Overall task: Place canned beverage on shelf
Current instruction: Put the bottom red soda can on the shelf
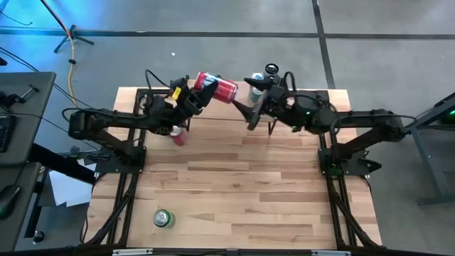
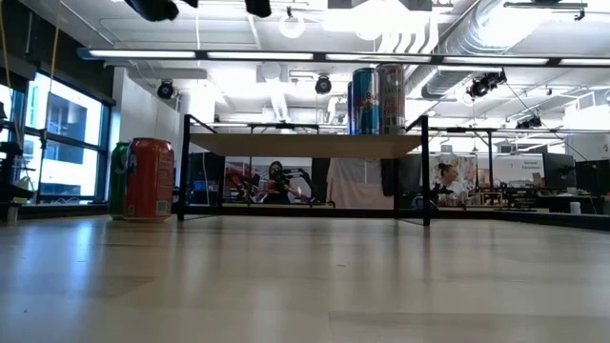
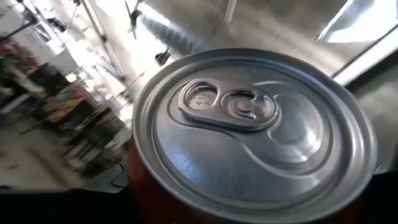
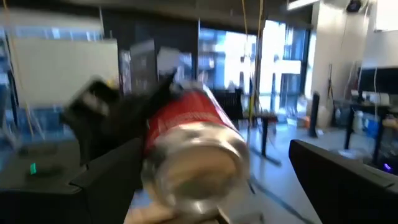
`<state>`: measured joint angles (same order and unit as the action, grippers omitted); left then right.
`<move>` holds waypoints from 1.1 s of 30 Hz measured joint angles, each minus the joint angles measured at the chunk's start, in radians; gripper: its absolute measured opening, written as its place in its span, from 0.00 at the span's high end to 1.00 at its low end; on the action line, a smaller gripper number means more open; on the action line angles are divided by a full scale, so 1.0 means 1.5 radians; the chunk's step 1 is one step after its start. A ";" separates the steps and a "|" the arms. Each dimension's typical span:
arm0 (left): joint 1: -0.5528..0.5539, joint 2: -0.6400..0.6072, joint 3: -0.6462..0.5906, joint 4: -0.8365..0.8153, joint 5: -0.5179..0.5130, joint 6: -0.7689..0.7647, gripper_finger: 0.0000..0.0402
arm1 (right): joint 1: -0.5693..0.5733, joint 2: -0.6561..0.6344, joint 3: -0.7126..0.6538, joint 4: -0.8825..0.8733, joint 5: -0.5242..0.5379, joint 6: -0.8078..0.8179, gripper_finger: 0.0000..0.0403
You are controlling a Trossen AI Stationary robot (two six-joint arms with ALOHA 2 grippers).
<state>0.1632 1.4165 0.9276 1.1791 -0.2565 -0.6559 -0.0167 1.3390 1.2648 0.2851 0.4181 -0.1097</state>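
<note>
The small light-wood shelf on thin black legs point(image 2: 305, 144) stands at the table's far edge, tall cans point(image 2: 377, 99) upright on it. The left gripper point(image 1: 193, 96), closed on a red aluminium beverage can point(image 1: 217, 87), holds it tilted in the air near the shelf. Facing it, the right gripper point(image 1: 250, 108) has its fingers spread, holding nothing

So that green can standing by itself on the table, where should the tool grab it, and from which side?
Take the green can probably around the middle of its round wall, coming in level from the side: it stands upright, lid up, with bare table all round. The left tool is busy holding the red can.
</note>
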 joint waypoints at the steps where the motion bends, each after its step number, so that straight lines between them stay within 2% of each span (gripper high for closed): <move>1: 0.005 -0.015 0.000 -0.041 0.011 0.014 0.39 | -0.002 -0.016 0.000 -0.040 0.000 0.002 0.04; 7: 0.018 -0.143 0.001 -0.427 0.094 0.174 0.39 | -0.002 -0.083 0.000 -0.263 -0.033 0.081 0.04; 11: 0.013 -0.213 0.001 -0.659 0.090 0.254 0.39 | -0.002 -0.086 -0.001 -0.344 -0.131 0.143 0.04; 14: 0.013 -0.240 0.001 -0.763 0.046 0.275 0.39 | -0.002 -0.065 -0.001 -0.346 -0.198 0.160 0.04; 19: 0.014 -0.231 0.001 -0.811 -0.057 0.293 0.39 | 0.000 -0.031 -0.002 -0.348 -0.204 0.165 0.04; 26: 0.013 -0.114 0.002 -0.821 -0.163 0.294 0.39 | 0.000 -0.035 -0.002 -0.321 -0.210 0.216 0.04; 29: 0.014 -0.065 0.002 -0.808 -0.214 0.283 0.39 | 0.000 -0.049 -0.002 -0.318 -0.209 0.225 0.04; 33: 0.014 -0.030 0.001 -0.740 -0.234 0.284 0.38 | 0.000 -0.058 -0.002 -0.318 -0.209 0.226 0.04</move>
<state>0.1841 1.3715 0.9291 0.0685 -0.6075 -0.2295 -0.0162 1.2527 1.2625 -0.1917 0.1043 0.2299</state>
